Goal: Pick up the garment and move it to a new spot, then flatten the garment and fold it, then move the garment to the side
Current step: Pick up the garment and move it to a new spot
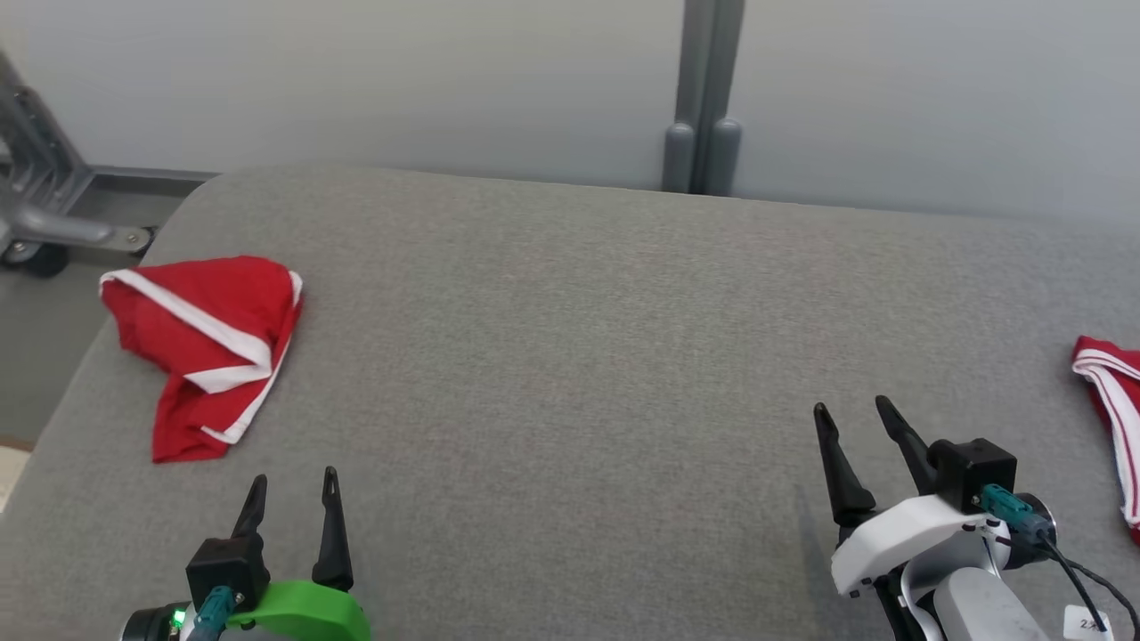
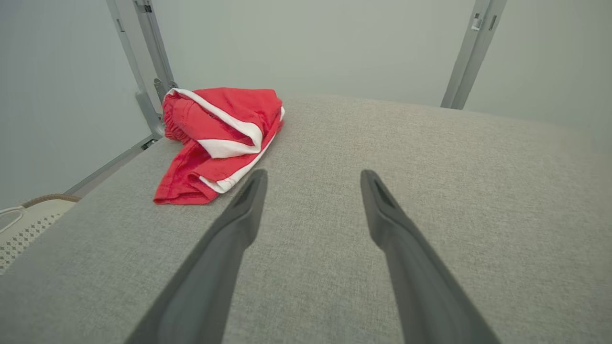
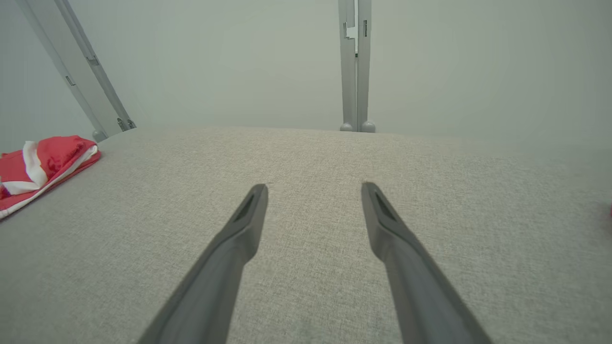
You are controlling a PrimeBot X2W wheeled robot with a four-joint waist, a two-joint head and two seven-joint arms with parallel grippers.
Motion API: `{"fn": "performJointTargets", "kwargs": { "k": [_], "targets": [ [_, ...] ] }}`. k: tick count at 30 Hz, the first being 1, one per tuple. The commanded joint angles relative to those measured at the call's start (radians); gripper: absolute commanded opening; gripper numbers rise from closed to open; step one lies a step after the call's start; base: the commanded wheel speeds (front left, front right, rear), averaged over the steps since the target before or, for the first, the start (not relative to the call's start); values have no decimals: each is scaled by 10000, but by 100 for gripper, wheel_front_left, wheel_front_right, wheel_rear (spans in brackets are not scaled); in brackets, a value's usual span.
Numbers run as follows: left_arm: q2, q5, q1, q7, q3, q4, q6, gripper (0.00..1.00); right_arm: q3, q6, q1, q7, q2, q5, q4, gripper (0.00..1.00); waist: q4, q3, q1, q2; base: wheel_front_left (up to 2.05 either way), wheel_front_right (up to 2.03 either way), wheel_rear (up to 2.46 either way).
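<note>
A red garment (image 1: 209,343) with white trim lies bunched and loosely doubled over at the far left of the grey table (image 1: 579,356), close to the left edge. The left end effector (image 1: 294,478) sits nearer than the garment and a little to its right, fingers spread wide and holding nothing. The right end effector (image 1: 851,407) is well apart on the near right, likewise wide and empty. A second red garment (image 1: 1113,418) with the same trim pokes in at the right edge of the table, partly cut off. The main risk is picking the wrong piece, since the two look alike and each lies closer to one arm. With the left piece, a grasp on the top flap alone would probably peel off one layer and let the rest drag or open unevenly. Because it lies so near the edge, a sideways nudge from a finger could slide it off the table. The table's cloth cover might also get pinched by a fingertip that comes in too low.
</note>
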Motion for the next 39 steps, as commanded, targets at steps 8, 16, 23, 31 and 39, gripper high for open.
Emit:
{"fn": "performJointTargets", "kwargs": {
  "k": [8,16,23,31,39],
  "targets": [
    [30,-144,293,4,310,31,145,100,649,-16,-166,-23,16,210,85,100,2571,288,1,0,0,0,0],
    [26,-274,636,4,607,-51,259,100,1305,-16,-450,-23,53,328,206,100,3485,407,1,0,0,0,0],
    [24,-641,802,4,762,1,159,100,1663,-16,-634,-23,-85,441,315,100,3496,550,1,0,0,0,0],
    [112,-614,-450,4,1116,686,-663,100,1737,-16,-790,-25,-531,322,162,100,2886,1204,1,0,0,0,0],
    [793,-887,-2832,3,1408,2115,-1129,100,1837,-16,-1377,-23,-1291,197,-186,100,1692,2303,1,0,0,0,0]
  ]
}}
